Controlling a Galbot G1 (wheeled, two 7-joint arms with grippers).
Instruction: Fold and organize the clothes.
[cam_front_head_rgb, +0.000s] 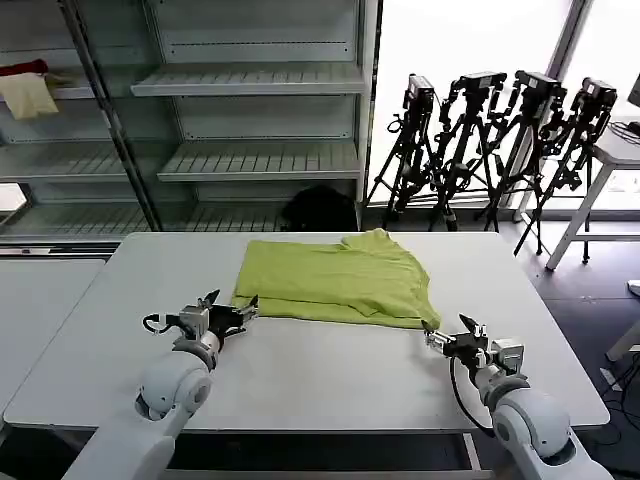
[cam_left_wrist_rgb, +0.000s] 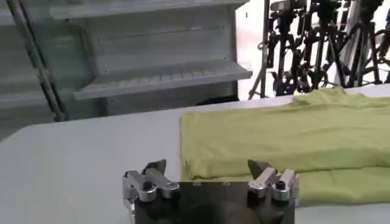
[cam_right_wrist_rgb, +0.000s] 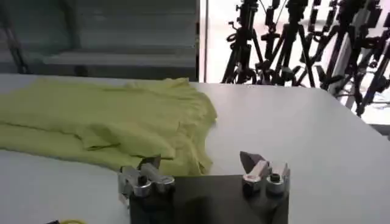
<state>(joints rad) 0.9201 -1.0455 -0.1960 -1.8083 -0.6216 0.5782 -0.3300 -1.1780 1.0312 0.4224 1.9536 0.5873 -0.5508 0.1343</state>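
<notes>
While the cream cloth (cam_front_head_rgb: 28, 95) with its red piece lies on a shelf of the metal shelving unit (cam_front_head_rgb: 250, 160) far off to the robot's left, the work itself sits on the white table (cam_front_head_rgb: 300, 370) in front of the robot. Over the table's left half, the left gripper (cam_front_head_rgb: 232, 313) hovers low with its jaws spread apart and nothing between them; its fingertips sit just beside the near left corner of the T-shirt (cam_front_head_rgb: 335, 280), and whether they touch the cloth cannot be told. From the left wrist view, that gripper (cam_left_wrist_rgb: 210, 171) points at the shirt's (cam_left_wrist_rgb: 286, 143) near edge, where a folded layer lies over a lower strip of fabric. The lime yellow-green T-shirt lies folded into a wide band across the middle of the table toward its far side, plain side up, with a rumpled hump at its far right. At the shirt's near right corner the right gripper (cam_front_head_rgb: 447, 338) stays close to the tabletop, jaws likewise spread and holding nothing, its tips just at the corner's hem. Seen from the right wrist, this gripper (cam_right_wrist_rgb: 201, 164) has the shirt's (cam_right_wrist_rgb: 109, 119) wrinkled corner lying before its open fingers. Beyond the table on the right, a row of black tripods (cam_front_head_rgb: 490, 150) stands against the bright window.
</notes>
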